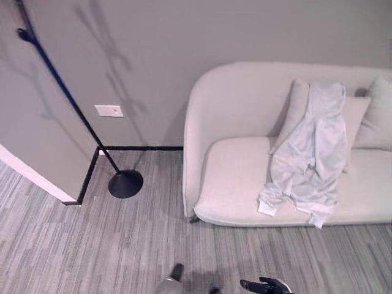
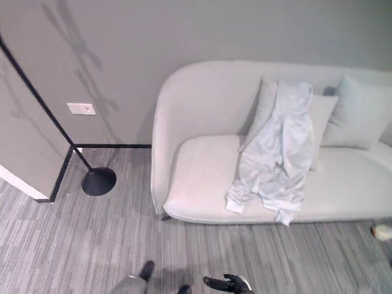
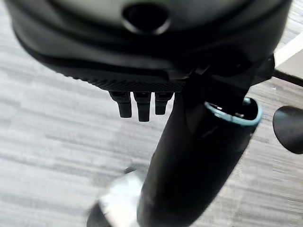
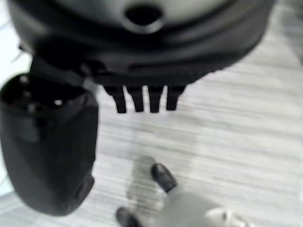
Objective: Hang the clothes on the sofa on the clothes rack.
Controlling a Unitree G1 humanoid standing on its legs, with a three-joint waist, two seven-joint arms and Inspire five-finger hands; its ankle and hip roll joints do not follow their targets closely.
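A pale grey-white garment point(image 1: 309, 156) hangs down from a back cushion over the seat of the cream sofa point(image 1: 229, 177), its sleeves reaching the seat's front edge. The black clothes rack point(image 1: 61, 86) is a thin pole slanting up to the left from a round base point(image 1: 125, 183) on the floor, left of the sofa. My right hand point(image 1: 264, 285) hangs low over the carpet, well short of the sofa, open and holding nothing. My left hand point(image 3: 151, 52) is also open and empty, with carpet past its straight fingers point(image 3: 138, 108).
Grey striped carpet lies between me and the sofa. A wall corner with black skirting point(image 1: 86, 180) juts out at the left beside the rack base. A white wall plate point(image 1: 108, 110) sits behind the pole. A small round object point(image 2: 383, 231) lies on the floor at the right.
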